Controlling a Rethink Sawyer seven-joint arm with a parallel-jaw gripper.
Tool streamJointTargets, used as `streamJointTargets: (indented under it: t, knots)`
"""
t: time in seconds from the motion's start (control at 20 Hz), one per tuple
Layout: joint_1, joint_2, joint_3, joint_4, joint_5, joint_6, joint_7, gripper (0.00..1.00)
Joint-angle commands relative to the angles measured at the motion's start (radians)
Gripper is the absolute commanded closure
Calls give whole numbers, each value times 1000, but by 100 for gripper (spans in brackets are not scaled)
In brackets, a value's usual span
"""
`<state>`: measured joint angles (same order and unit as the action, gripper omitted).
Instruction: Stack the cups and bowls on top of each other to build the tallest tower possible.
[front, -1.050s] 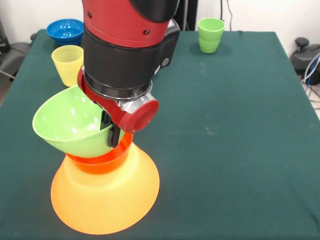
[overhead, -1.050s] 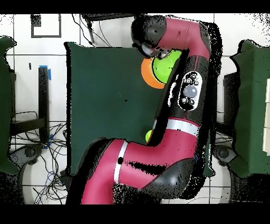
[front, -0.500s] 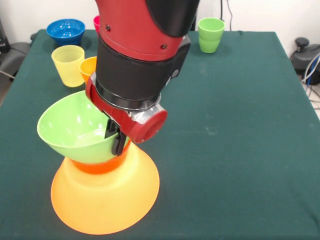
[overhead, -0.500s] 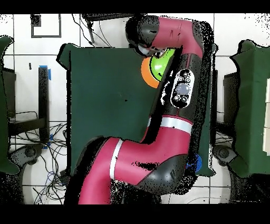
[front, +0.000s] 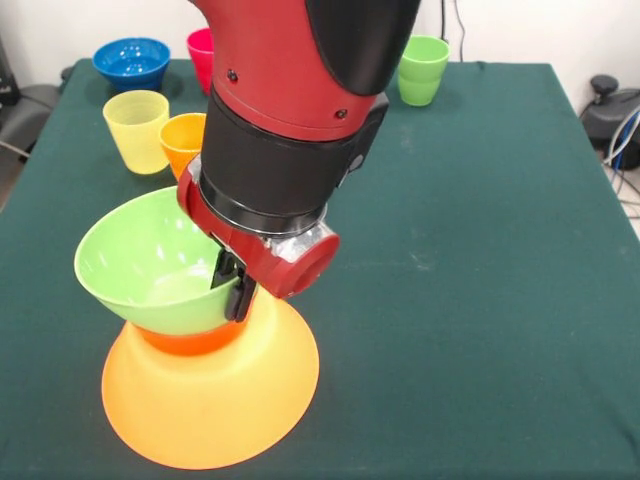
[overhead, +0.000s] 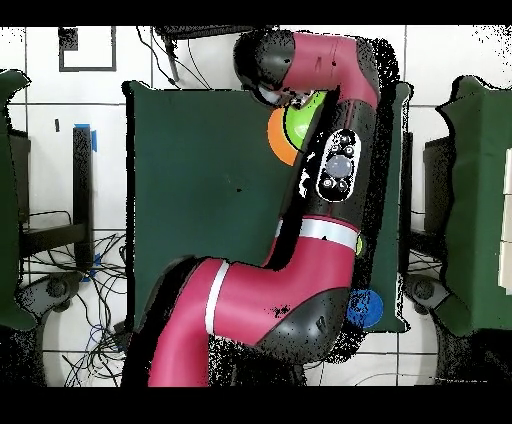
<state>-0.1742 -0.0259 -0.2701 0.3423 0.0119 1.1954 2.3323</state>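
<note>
The tower stands at the front left. Its base is a very large orange bowl (front: 215, 400) turned upside down, with a small orange-red bowl (front: 188, 341) on top. A lime green bowl (front: 140, 262) rests upright in the orange-red one, tilted slightly. My gripper (front: 232, 290) is shut on the green bowl's right rim, one finger inside and one outside. In the overhead view the arm covers most of the green bowl (overhead: 299, 122) and orange bowl (overhead: 279, 142). A yellow cup (front: 136, 129) and an orange cup (front: 184, 141) stand behind the tower.
A blue bowl (front: 131, 60) and a red cup (front: 203, 47) stand at the far left. Two nested green cups (front: 422, 68) are at the far right of centre. The blue bowl (overhead: 364, 307) also shows beside the arm in the overhead view.
The gripper has shifted right and down with the green bowl. The bowl has levelled out onto the orange-red bowl. The orange and red cups have come out from behind the arm.
</note>
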Motion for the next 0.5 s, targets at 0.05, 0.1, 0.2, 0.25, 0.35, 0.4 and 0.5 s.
streamJointTargets:
  t: [0.05,0.1,0.2,0.25,0.35,0.4,0.5]
  knots:
    - [20,18,9,-28,-16,136,-70,0]
    - [20,23,5,-37,-15,150,-71,0]
    - [20,33,-4,-56,-12,179,-74,0]
    - [21,37,-11,-60,-9,189,-73,0]
    - [21,45,-22,-74,-2,219,-72,0]
    - [20,49,-24,-80,4,232,-76,0]
    - [17,60,-30,-98,14,264,-83,0]
